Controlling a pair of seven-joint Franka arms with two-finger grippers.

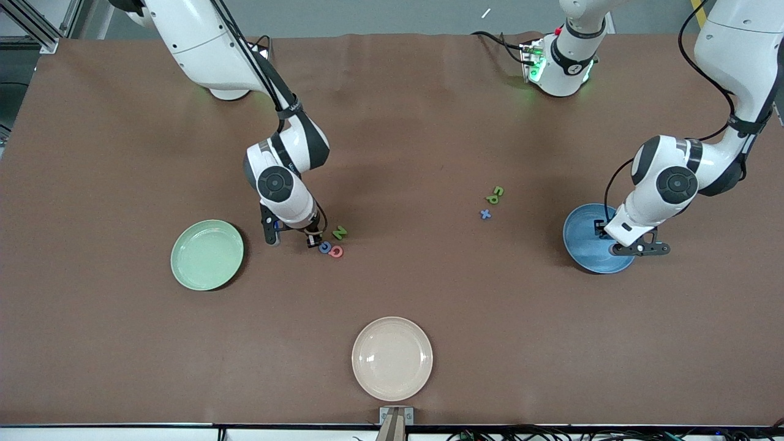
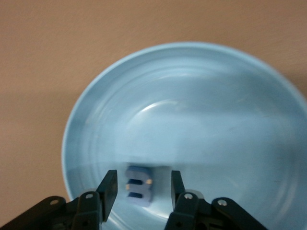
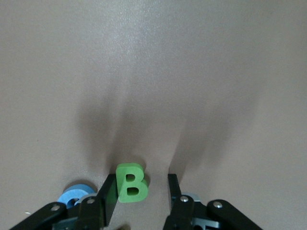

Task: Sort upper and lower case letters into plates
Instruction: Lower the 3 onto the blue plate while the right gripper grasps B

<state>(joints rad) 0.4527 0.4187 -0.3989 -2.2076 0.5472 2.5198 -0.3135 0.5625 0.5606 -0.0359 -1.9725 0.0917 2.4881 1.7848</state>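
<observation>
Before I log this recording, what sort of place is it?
Probably a robotics lab bench: a brown-covered table, two white robot arms mounted along its edge, and small foam letters set out with coloured round plates for sorting.

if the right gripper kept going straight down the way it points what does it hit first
Most likely the small green flat letter B, which lies between the open jaws of the right gripper, and under it the brown table. A blue letter sits just beside one jaw, so it might get clipped.
</observation>
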